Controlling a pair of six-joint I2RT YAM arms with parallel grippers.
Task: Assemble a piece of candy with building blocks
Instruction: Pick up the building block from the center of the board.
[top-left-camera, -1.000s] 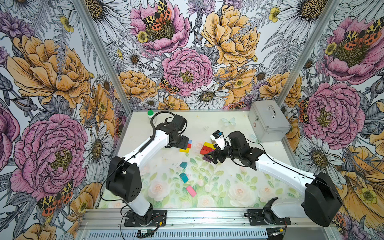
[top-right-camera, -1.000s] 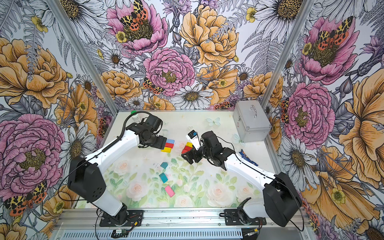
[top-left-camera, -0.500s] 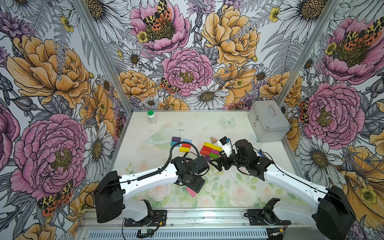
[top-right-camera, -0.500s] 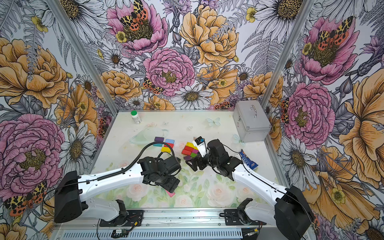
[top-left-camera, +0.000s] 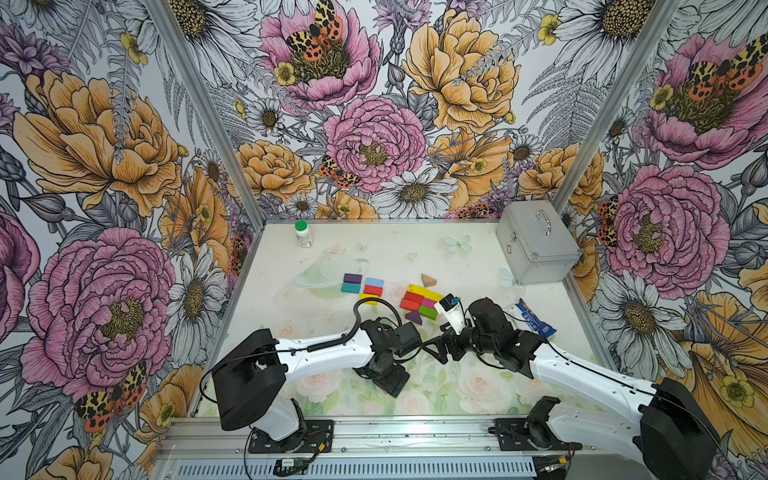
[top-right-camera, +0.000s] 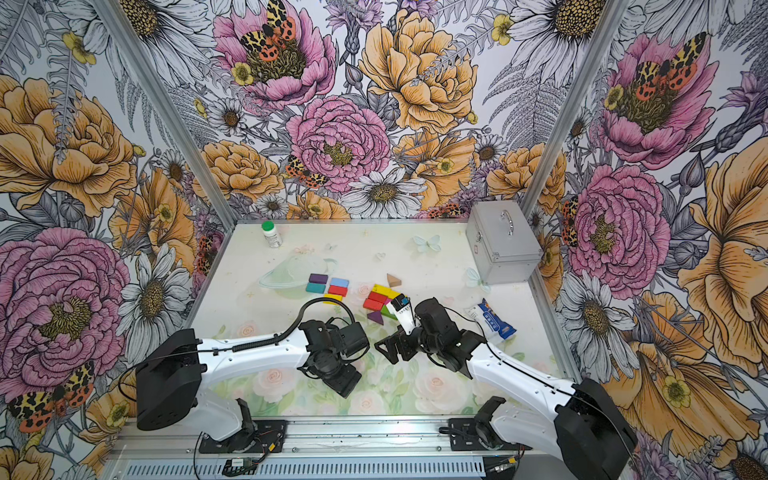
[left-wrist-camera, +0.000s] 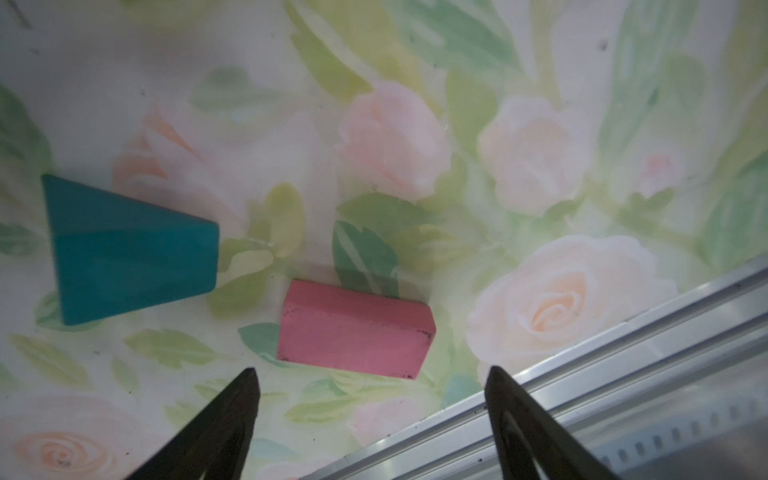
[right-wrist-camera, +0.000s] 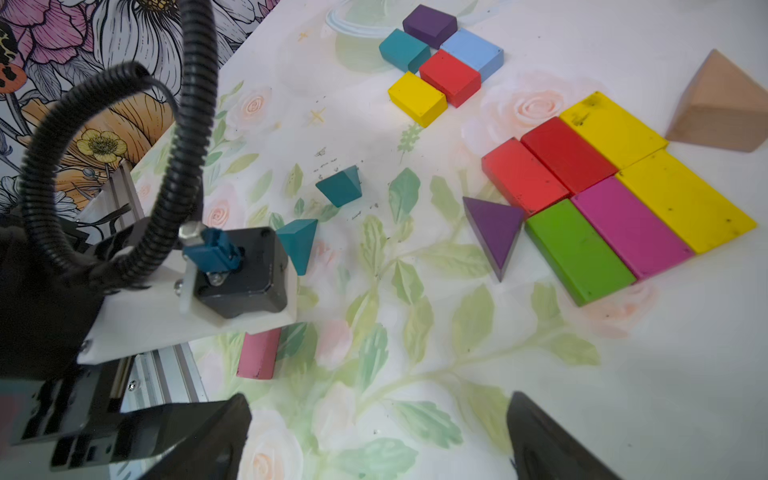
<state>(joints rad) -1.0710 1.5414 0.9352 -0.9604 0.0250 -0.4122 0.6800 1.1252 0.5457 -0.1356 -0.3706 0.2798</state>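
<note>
Flowered wallpaper (top-left-camera: 374, 137) closes the cell on three sides, and the desk (top-left-camera: 395, 257) wears a paler print of roses and leaves, with a metal rail (left-wrist-camera: 623, 332) along its front edge close beside the left tool (left-wrist-camera: 372, 374). A silver metal case (top-left-camera: 536, 249) stands in the back corner, well beyond the right tool (right-wrist-camera: 378, 397). Both tools gape wide and hold nothing. Ahead of the right tool the building blocks (top-left-camera: 419, 301) lie flat on the desk: a slab (right-wrist-camera: 615, 187) of yellow, red, magenta and green bricks set edge to edge, and farther off a cluster (right-wrist-camera: 444, 58) of five small bricks. A blue-and-white snack packet (top-left-camera: 534, 318) lies beside the right arm (top-left-camera: 582, 370); a green-capped bottle (top-left-camera: 303, 235) stands far back. A tan triangle (right-wrist-camera: 723, 108) sits just past the slab, a purple triangle (right-wrist-camera: 494, 228) just beside its near corner. The left arm's (top-left-camera: 324, 353) wrist camera (right-wrist-camera: 241, 270) blocks part of the right tool's outlook, half covering a teal triangle (right-wrist-camera: 301, 245) and the pink brick (left-wrist-camera: 353, 328), which lies just off the left tool's tips, in line with the gap, ungripped.
</note>
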